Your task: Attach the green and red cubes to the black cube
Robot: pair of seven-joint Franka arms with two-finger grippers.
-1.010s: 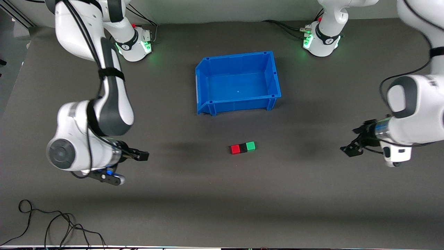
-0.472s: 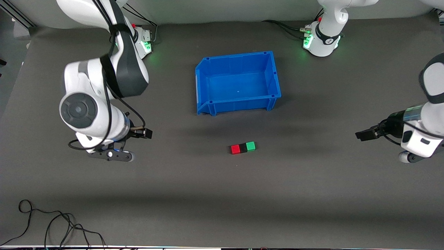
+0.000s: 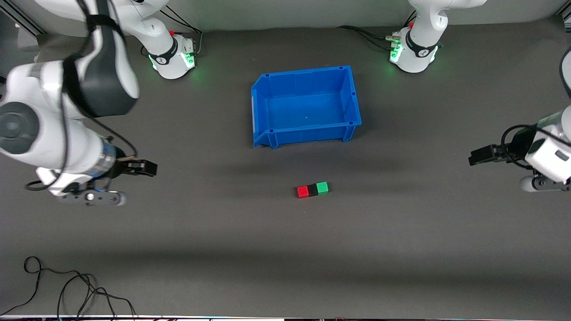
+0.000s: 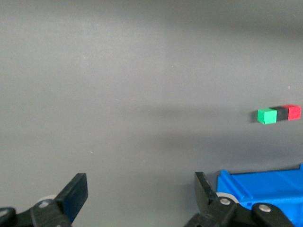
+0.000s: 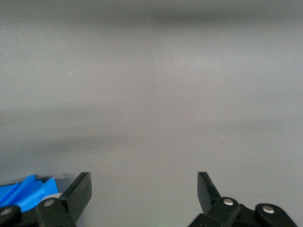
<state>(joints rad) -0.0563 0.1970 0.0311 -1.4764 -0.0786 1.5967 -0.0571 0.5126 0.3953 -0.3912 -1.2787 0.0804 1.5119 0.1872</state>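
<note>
blue bin (image 3: 306, 107) toward base edge | red cube (image 3: 303, 191), black cube (image 3: 312, 190), green cube (image 3: 322, 187) joined mid-surface (image 3: 285, 249) | left claw (image 3: 480, 155), right claw (image 3: 145, 168) released over the surface's ends

Both arms are glossy white with dark grey joint covers and black cables strapped along them. Their bases glow green. The black jaws carry round silver screws.
</note>
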